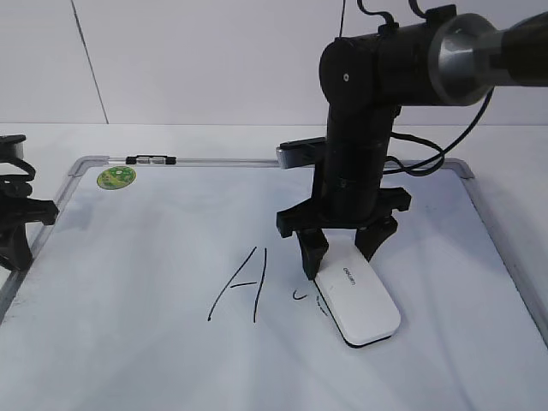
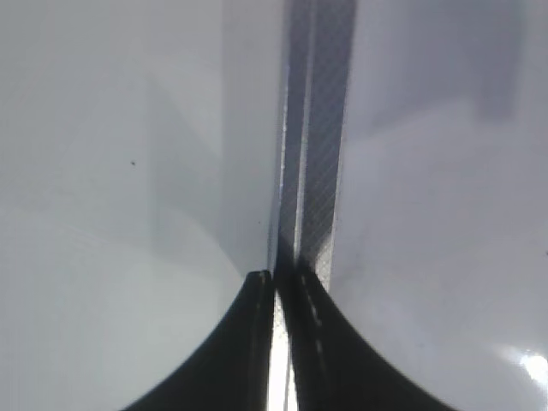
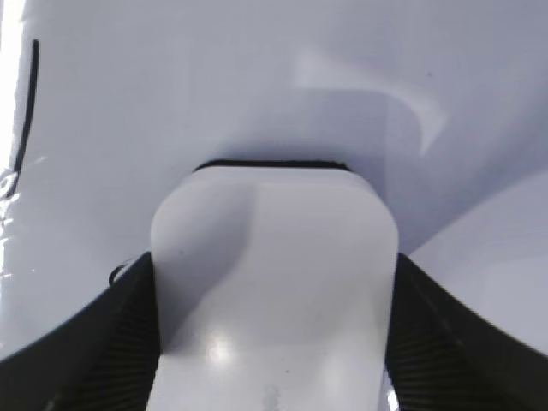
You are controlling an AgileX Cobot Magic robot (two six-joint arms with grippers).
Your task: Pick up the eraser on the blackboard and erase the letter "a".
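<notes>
Eraser (image 1: pixel 360 301): white rounded-rectangle block, smooth glossy plastic, thin black underside showing along its lower edge. Lies flat on the blackboard (image 1: pixel 154 257), right of centre. Long axis runs diagonally, from the upper left under the arm toward the lower right near the viewer. Small grey lettering sits at its far end.

Right gripper (image 1: pixel 341 247): black, two fingers straddling the far end of the eraser. Right wrist view shows the ribbed finger pads (image 3: pixel 116 342) pressed against both long sides of the eraser (image 3: pixel 274 282), so it is clamped on the block. That view also gives the black base strip at the eraser's far edge, and a black marker stroke at the left margin.

Letter "a" (image 1: pixel 299 295): only a small curved remnant shows, just left of the eraser and beside the left finger. Capital "A" (image 1: pixel 240 284) stands further left, thin black strokes.

Blackboard: white glossy surface, silver-grey metal frame, rounded grey corners, round green sticker (image 1: pixel 116 177) at upper left, a small clip (image 1: pixel 151 159) on the top rail.

Left gripper (image 2: pixel 276 342): fingers pressed together, holding nothing, over the board's frame rail (image 2: pixel 317 128). In the exterior view it rests at the board's left edge (image 1: pixel 17 223).
</notes>
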